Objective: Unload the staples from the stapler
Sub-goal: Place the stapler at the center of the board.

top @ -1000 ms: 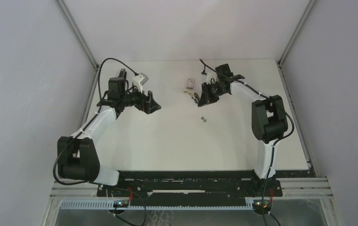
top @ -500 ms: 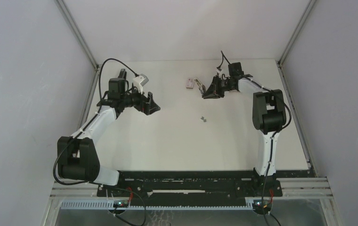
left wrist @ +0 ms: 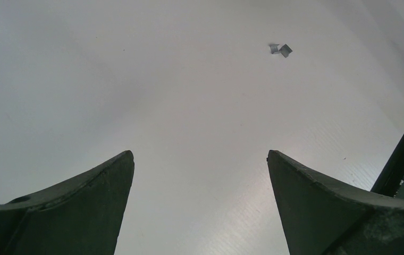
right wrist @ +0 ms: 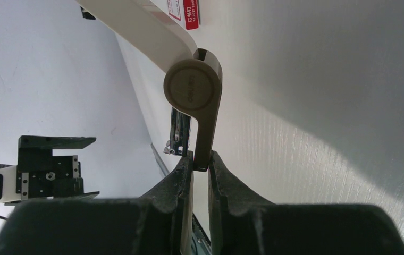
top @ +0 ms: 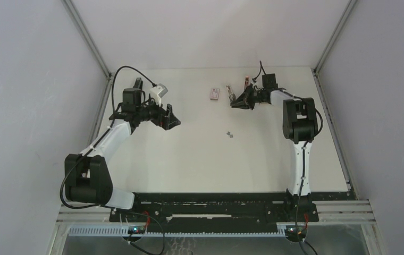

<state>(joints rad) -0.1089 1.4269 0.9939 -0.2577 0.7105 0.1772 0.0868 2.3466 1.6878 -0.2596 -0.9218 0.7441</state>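
My right gripper (top: pixel 238 101) is shut on the beige stapler (top: pixel 230 93) and holds it up at the far middle of the table. In the right wrist view the fingers (right wrist: pixel 201 159) pinch the thin lower arm of the stapler (right wrist: pixel 192 90), which hangs open at its round hinge. Its metal magazine (right wrist: pixel 181 133) shows behind. A small clump of silvery staples (top: pixel 230 134) lies on the table (top: pixel 200 159) near the middle. It also shows in the left wrist view (left wrist: pixel 280 50). My left gripper (top: pixel 170 118) is open and empty, left of the staples (left wrist: pixel 200 154).
A small pinkish box (top: pixel 215 93) lies on the table just left of the held stapler. The table's back edge and the booth walls are close behind the right gripper.
My right arm has drawn back to the right and far side, lowering and turning the stapler by the pink box. The left arm has not moved.
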